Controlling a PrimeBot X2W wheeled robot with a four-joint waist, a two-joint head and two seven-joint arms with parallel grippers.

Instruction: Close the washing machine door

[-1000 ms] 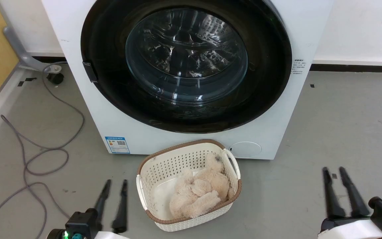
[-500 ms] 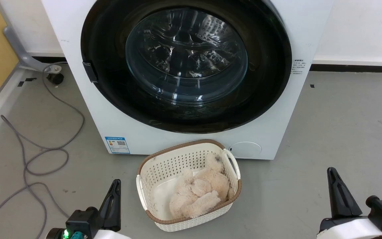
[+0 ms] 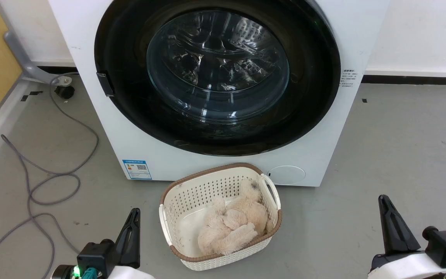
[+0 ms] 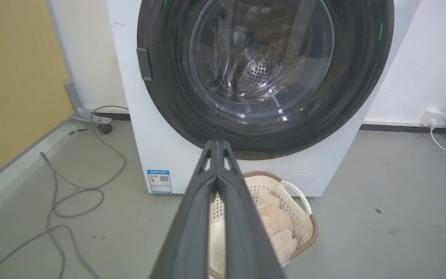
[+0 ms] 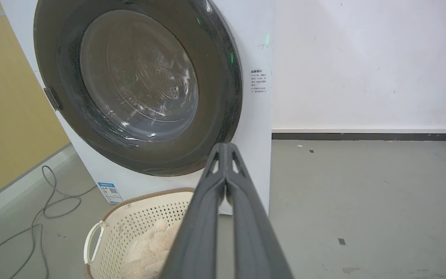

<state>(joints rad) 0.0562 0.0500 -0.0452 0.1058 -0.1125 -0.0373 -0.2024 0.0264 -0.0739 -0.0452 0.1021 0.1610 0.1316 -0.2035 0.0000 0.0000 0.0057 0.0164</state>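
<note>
Since a second ago both pairs of fingers have been drawn together: the left hand (image 3: 134, 213) and right hand (image 3: 383, 201) are clenched on nothing, low before the washing machine (image 3: 149, 155). The washing machine door (image 3: 217, 77) is seen flush in that machine's front, so closing is judged done; at most a light press on its ring is called for. Print on the blue label (image 3: 137, 169) and the small sticker (image 3: 350, 77) cannot be read.

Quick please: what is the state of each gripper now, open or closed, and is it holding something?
Left gripper: closed, holding nothing.
Right gripper: closed, holding nothing.
</note>
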